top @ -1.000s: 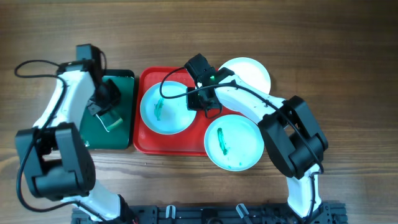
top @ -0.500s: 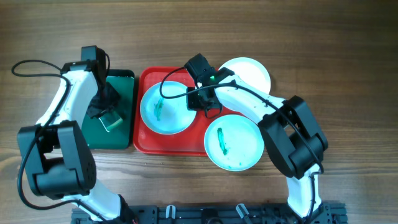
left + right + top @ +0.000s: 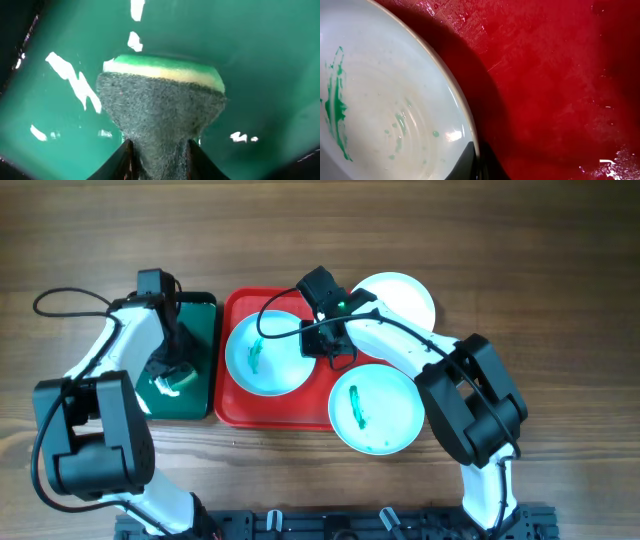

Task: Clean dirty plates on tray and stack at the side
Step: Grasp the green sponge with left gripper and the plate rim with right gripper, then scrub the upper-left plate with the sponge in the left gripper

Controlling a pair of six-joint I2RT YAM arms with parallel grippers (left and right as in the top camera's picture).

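Note:
The red tray [image 3: 237, 310] holds a pale aqua plate [image 3: 275, 365] with a green smear at its left. My right gripper [image 3: 322, 346] is shut on this plate's right rim; the wrist view shows the rim [image 3: 445, 75] pinched between the fingers [image 3: 476, 165] over the red tray floor [image 3: 555, 75]. A second smeared plate [image 3: 385, 415] lies half off the tray's front right corner. A clean white plate [image 3: 405, 295] lies behind the tray at right. My left gripper [image 3: 168, 372] is shut on a green, yellow and grey sponge [image 3: 160, 100] over the dark green tray [image 3: 260, 60].
The dark green tray [image 3: 198, 315] lies just left of the red tray. Cables run from both arms. Bare wooden table [image 3: 560, 300] extends around both trays.
My left arm has moved toward the front over the dark green tray with the sponge. My right arm and the plates have not moved.

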